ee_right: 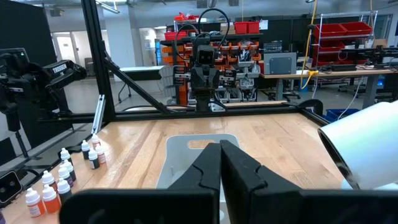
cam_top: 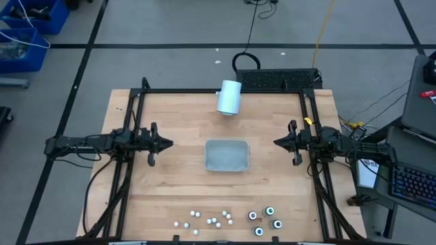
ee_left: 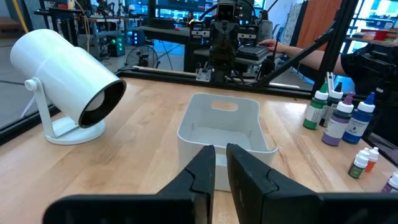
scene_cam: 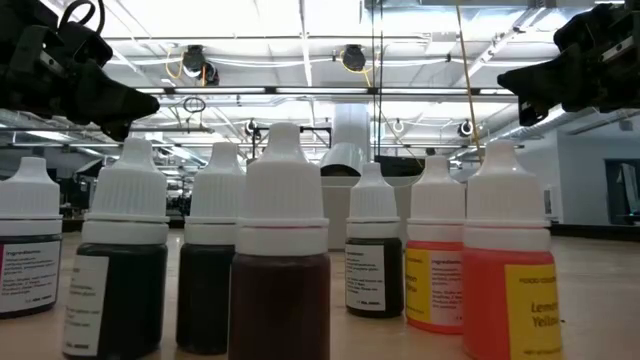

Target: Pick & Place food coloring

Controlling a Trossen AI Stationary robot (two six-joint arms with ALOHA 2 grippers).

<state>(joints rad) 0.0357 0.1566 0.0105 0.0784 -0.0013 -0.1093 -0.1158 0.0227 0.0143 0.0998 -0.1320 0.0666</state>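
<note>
The food coloring bottles stand upright on their bases near the table's near edge. In the high view, several small white ones [cam_top: 210, 220] sit left of four dark round ones with pale ring tops [cam_top: 265, 221]. They fill the low view's foreground [scene_cam: 280, 250] and show in the left wrist view [ee_left: 339, 115] and the right wrist view [ee_right: 62, 177]. My left gripper [cam_top: 169, 143] [ee_left: 221, 155] hovers left of the grey tray, shut but for a thin slit. My right gripper [cam_top: 276, 142] [ee_right: 221, 149] hovers right of the tray, shut. Neither touches anything.
A grey rectangular tray [cam_top: 227, 155] [ee_left: 224, 124] sits at mid-table between the grippers. A large white cylinder on a stand [cam_top: 229, 97] [ee_left: 65, 78] lies behind it near the far edge. A black frame [cam_top: 225, 91] borders the table. Bare wood lies between the tray and the bottles.
</note>
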